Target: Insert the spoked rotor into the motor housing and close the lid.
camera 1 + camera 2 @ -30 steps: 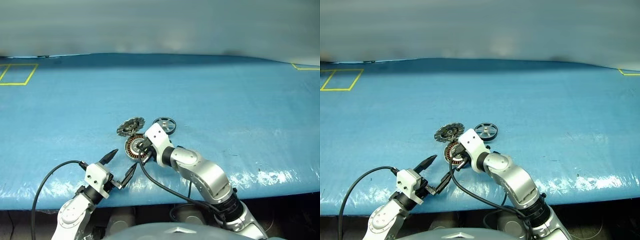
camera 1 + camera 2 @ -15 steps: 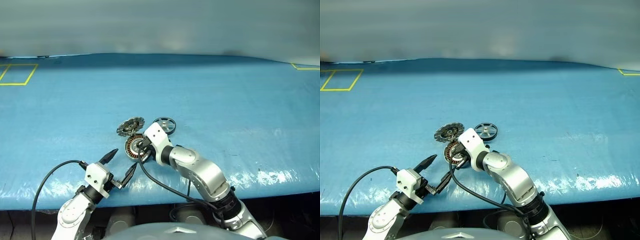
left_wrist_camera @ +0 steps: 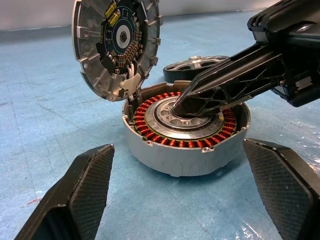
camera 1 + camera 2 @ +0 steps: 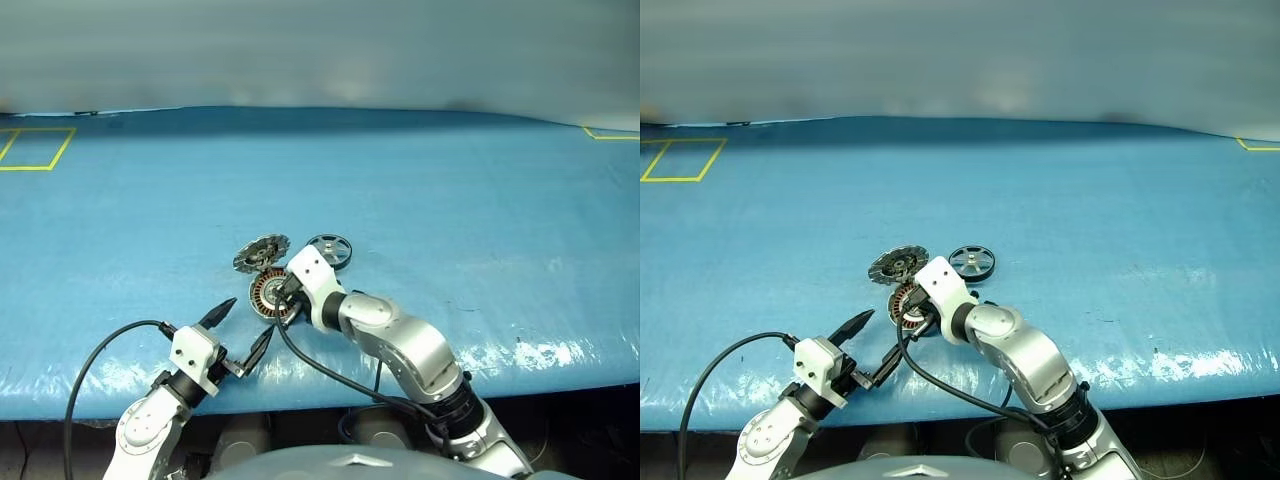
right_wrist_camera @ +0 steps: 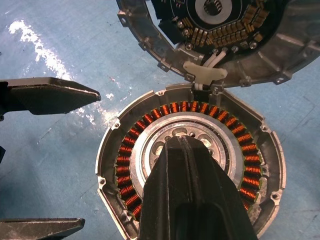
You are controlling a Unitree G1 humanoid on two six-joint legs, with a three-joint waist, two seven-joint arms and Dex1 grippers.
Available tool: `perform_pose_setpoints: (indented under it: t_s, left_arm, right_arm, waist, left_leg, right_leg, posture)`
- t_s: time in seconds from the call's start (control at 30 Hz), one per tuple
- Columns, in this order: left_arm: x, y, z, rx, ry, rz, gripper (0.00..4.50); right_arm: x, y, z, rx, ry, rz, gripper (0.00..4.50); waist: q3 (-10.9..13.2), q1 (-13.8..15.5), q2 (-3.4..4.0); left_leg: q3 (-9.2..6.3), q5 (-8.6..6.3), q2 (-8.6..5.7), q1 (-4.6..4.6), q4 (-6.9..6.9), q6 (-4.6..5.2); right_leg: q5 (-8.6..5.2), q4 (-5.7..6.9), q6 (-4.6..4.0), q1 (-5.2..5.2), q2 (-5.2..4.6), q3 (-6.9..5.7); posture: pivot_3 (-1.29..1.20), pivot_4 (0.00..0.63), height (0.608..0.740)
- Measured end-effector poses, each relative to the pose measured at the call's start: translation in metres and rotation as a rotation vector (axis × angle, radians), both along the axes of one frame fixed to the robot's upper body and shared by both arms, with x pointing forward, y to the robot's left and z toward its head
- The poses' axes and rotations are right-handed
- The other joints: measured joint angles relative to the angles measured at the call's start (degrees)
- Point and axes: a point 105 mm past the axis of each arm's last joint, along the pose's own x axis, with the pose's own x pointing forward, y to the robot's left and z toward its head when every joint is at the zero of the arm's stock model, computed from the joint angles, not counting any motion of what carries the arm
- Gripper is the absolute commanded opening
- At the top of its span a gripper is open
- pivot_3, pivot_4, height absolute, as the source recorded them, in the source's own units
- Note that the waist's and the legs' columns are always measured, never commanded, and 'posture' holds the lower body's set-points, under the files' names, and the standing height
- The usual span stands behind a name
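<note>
The motor housing (image 3: 186,137) sits flat on the blue tabletop (image 4: 450,200), cup upward, its lid (image 3: 116,44) hinged up; the spoked rotor (image 4: 330,249) lies flat just behind. The right gripper (image 3: 186,106), fingers pressed together, tips on the housing's centre bearing; the left gripper (image 4: 239,331) stands wide and empty nearby.

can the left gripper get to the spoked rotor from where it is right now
Probably not directly. The rotor lies behind the housing, and the shut right gripper rests across the housing's centre, between the open left gripper and the rotor.

A blue table cover (image 4: 450,190) bears yellow tape outlines (image 4: 35,149).
</note>
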Motion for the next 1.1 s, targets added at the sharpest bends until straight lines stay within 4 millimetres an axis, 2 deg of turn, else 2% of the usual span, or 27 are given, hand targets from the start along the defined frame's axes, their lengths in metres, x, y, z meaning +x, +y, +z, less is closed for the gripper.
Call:
perform_pose_setpoints:
  t_s: [0.13,0.4,0.5,0.57,0.73,1.1]
  left_arm:
    - [0.0,0.0,0.0,-0.001,0.0,-0.001,4.5]
    - [-0.001,-0.005,-0.001,-0.012,0.005,-0.011,4.5]
    - [-0.001,-0.007,-0.002,-0.014,0.004,-0.011,4.5]
    - [-0.001,-0.007,-0.002,-0.012,0.004,-0.01,4.5]
    - [-0.002,-0.009,-0.004,-0.016,0.01,-0.01,4.5]
    - [-0.002,-0.01,-0.005,-0.018,0.01,-0.002,4.5]
  right_arm:
    - [0.014,-0.012,0.031,0.013,-0.081,-0.033,0.02]
    - [0.038,-0.065,0.045,-0.177,-0.138,-0.091,0.02]
    - [0.049,-0.085,0.043,-0.222,-0.116,-0.126,0.63]
    - [0.053,-0.093,0.039,-0.237,-0.093,-0.139,1.28]
    - [0.058,-0.095,0.037,-0.241,-0.073,-0.141,2.9]
    - [0.067,-0.097,0.03,-0.245,-0.035,-0.136,2.9]
  waist:
    - [0.0,0.0,0.0]
    - [0.0,0.1,0.01]
    - [0.0,0.1,0.01]
    - [0.0,0.1,0.01]
    - [0.0,0.1,0.01]
    - [0.0,0.1,0.01]
  left_leg:
    - [-0.01,0.0,0.0,0.0,0.0,0.0]
    - [-0.02,0.0,-0.04,-0.04,-0.03,0.0]
    - [-0.01,0.0,-0.03,-0.04,-0.03,0.01]
    - [-0.01,-0.01,-0.03,-0.05,-0.03,0.01]
    - [0.0,-0.01,-0.04,-0.05,-0.02,0.01]
    - [0.0,-0.01,-0.03,-0.05,-0.02,0.01]
  right_leg:
    - [0.0,0.0,0.0,0.01,0.0,-0.01]
    - [0.12,-0.02,0.16,-0.01,-0.03,-0.01]
    - [0.12,-0.02,0.17,-0.01,-0.02,-0.01]
    - [0.12,-0.02,0.17,-0.01,-0.02,-0.01]
    - [0.13,-0.02,0.2,-0.01,-0.02,0.0]
    - [0.17,-0.02,0.16,-0.01,-0.02,0.0]
  posture:
    - [0.0,0.15,0.74]
    - [0.0,0.15,0.74]
    - [0.0,0.15,0.74]
    - [0.0,0.15,0.74]
    - [0.0,0.15,0.74]
    - [0.0,0.15,0.74]
